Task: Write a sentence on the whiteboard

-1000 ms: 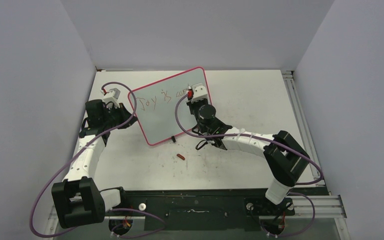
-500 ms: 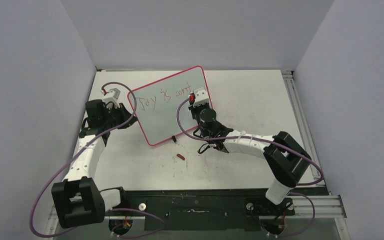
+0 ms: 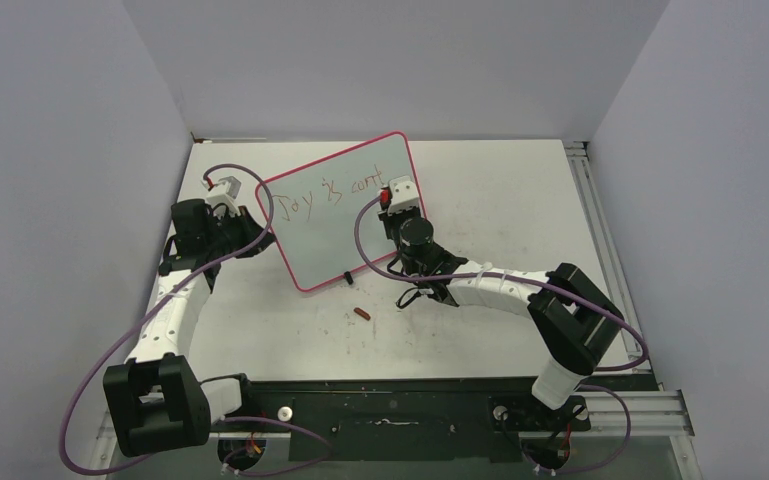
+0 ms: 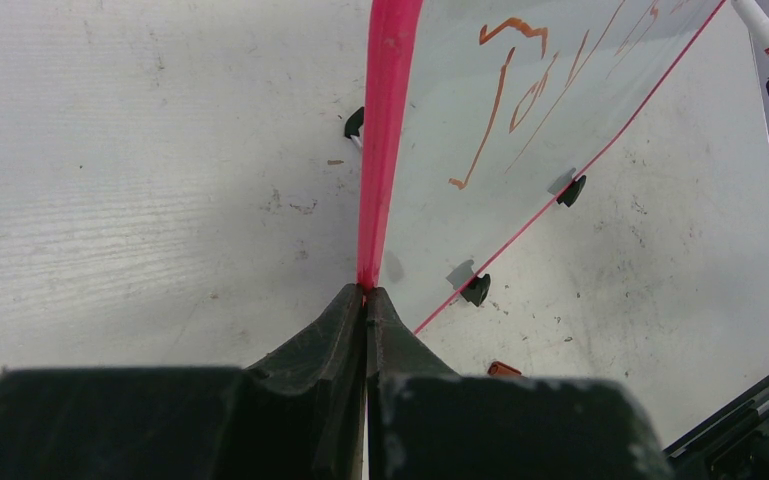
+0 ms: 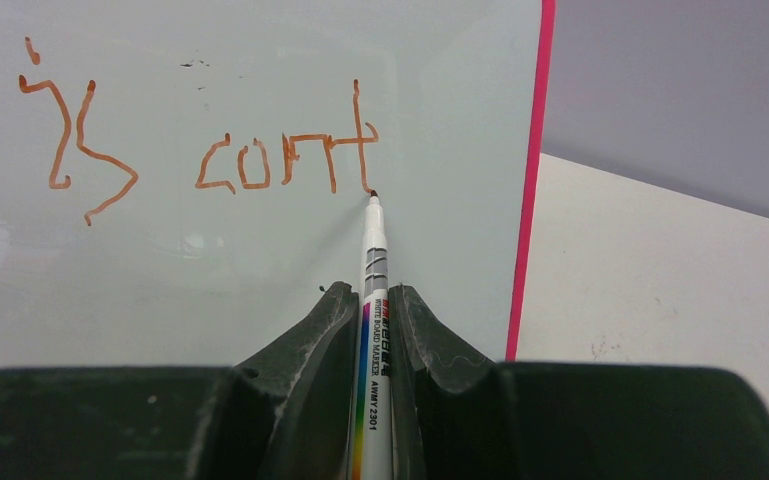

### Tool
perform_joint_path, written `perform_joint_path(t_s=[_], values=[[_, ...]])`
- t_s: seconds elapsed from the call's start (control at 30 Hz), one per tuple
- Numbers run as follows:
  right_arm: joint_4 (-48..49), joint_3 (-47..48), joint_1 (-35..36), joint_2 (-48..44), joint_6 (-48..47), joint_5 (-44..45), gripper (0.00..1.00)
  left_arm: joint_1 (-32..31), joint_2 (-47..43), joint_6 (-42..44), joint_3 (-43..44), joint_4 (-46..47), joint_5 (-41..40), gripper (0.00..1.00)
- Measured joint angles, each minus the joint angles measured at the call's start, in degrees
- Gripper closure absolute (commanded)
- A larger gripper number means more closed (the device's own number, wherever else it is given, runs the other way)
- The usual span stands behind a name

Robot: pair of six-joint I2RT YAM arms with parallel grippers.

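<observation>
1. The whiteboard sits on the table at mid-left. It is turned at a slant, with its long edges running from near the left arm up toward the far right.
2. The left tool is pinched tight on the board's pink frame at the left short edge. The two jaws meet with only the frame's thickness between them, so this arm acts as the steadying clamp.
3. The right tool is closed around a whiteboard marker. The barrel runs straight out between the jaws and points at the board face.
4. The sentence so far reads "Joy is cont", in reddish-brown along the far long edge.
5. The marker tip sits at the foot of the "t" and seems to touch the surface, though neither view settles contact for certain.
6. The deciding relation is that the unwritten part lies to the right of the tip, along the writing line. Only a narrow strip of bare board remains there before the pink frame.
7. The right arm is the nearer one and the only one holding the pen. I judge that the remaining letters must be small or tightly spaced, or they will run into the frame.
8. A small red piece lies on the table near the board's near corner, apart from both tools.
</observation>
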Motion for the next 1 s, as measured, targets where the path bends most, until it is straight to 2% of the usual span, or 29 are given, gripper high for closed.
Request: perform_joint_path(t_s=[0.7,1.0], values=[[-0.48,0.0,-0.02,-0.28,-0.09,1.31,0.95,0.02,0.0,0.0,0.0,0.0,0.0,1.0],[-3.5,-0.94,0.68,-7.19,-1.51,0.87,0.95,0.0,0.0,0.0,0.0,-0.02,0.02,1.0]])
